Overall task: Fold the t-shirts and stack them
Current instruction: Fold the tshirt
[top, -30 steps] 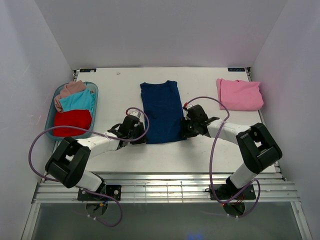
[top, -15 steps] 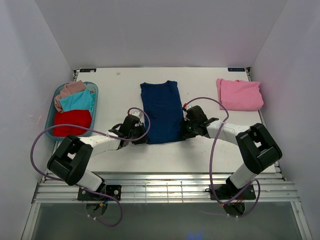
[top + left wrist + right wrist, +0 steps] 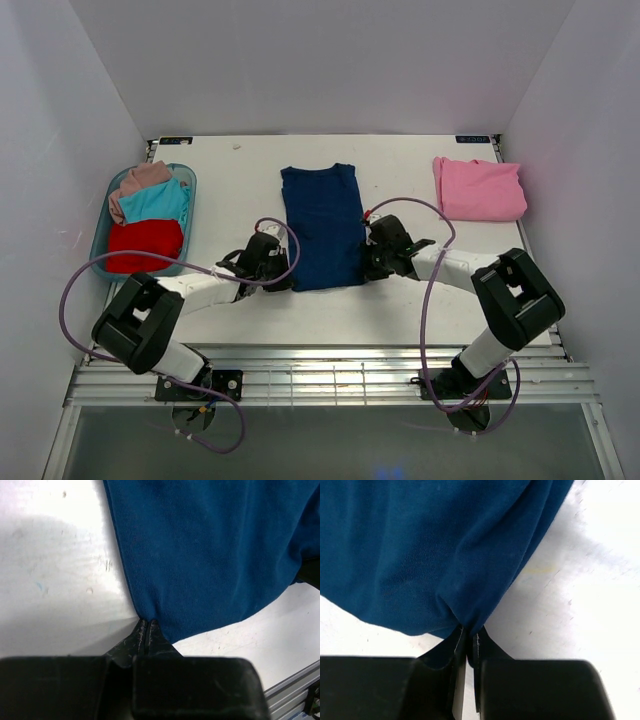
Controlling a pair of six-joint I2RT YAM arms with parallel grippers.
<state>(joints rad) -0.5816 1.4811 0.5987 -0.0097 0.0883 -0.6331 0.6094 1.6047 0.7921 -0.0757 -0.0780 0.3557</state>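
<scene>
I've brought both sets of jaws together over the last second. My left gripper [image 3: 144,625], about half open a moment ago, now pinches the near left hem corner of the navy t-shirt [image 3: 210,555], with the cloth gathered between its tips. My right gripper [image 3: 467,631] has clamped the near right corner in the same way. That wrist has also slid slightly, puckering the hem there into a small fold.
</scene>
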